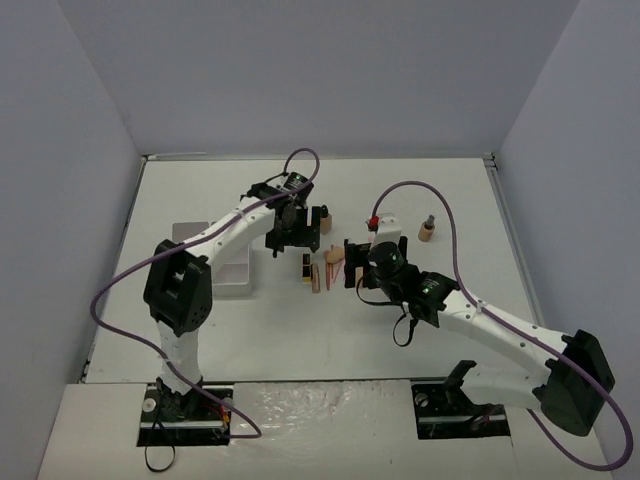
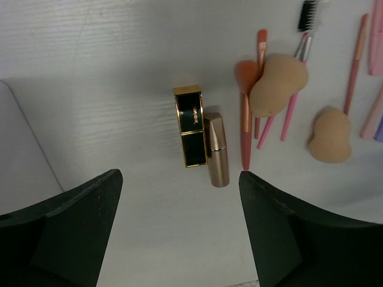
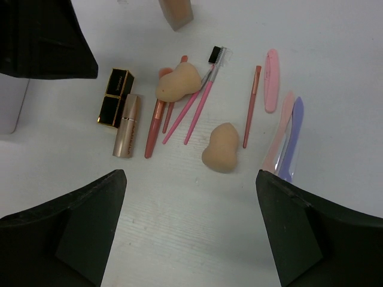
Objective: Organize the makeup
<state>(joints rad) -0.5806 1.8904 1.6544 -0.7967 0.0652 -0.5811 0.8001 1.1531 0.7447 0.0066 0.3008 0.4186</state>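
The makeup lies loose on the white table between my two grippers. A black-gold lipstick (image 2: 192,125) and a gold tube (image 2: 216,149) lie side by side just ahead of my left gripper (image 2: 179,176), which is open and empty above the table. Right of them are two peach sponges (image 2: 277,84) (image 2: 330,134), one of them over pink and coral brushes (image 2: 245,119). My right gripper (image 3: 190,176) is open and empty, just short of one sponge (image 3: 221,147). Pink (image 3: 271,81) and lilac sticks (image 3: 291,140) lie at the right. A tan bottle (image 3: 176,12) stands behind the pile.
The white organizer box (image 1: 225,262) sits left of the pile, with its corner showing in the left wrist view (image 2: 18,155). Another tan bottle with a dark cap (image 1: 427,232) stands apart at the right. The left arm's black finger (image 3: 42,36) hangs over the pile's left end.
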